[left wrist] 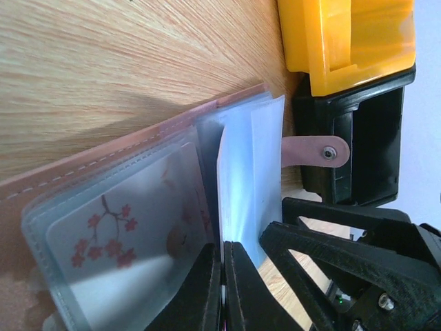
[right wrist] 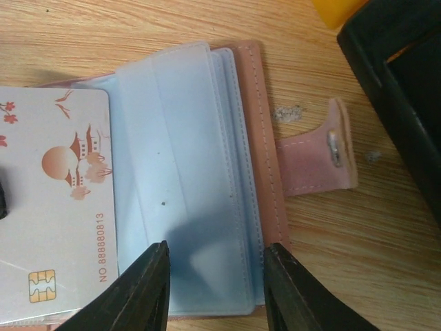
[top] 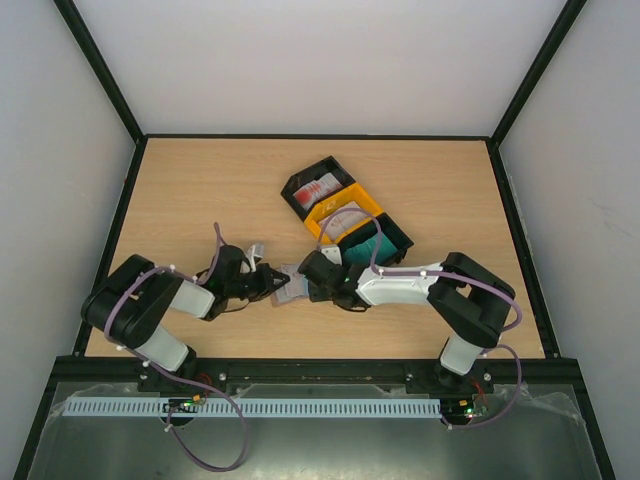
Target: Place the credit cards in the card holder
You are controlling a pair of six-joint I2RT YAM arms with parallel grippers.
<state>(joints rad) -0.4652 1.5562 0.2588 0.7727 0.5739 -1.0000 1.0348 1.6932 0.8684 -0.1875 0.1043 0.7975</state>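
Card holder (right wrist: 186, 172) open (strap (right wrist: 313, 162) toward tray (right wrist: 400, 103)).

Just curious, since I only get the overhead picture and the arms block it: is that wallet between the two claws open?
Observer: Yes. The right wrist view shows the card holder lying open, clear pockets fanned, its closing strap unfastened.
Operator: And on the left side?
Observer: The left claw is pinched shut on a white card, holding it over the card holder.
Operator: Any card in yet?
Observer: One white card, red sun and pagoda printed, looks to sit inside a clear pocket.
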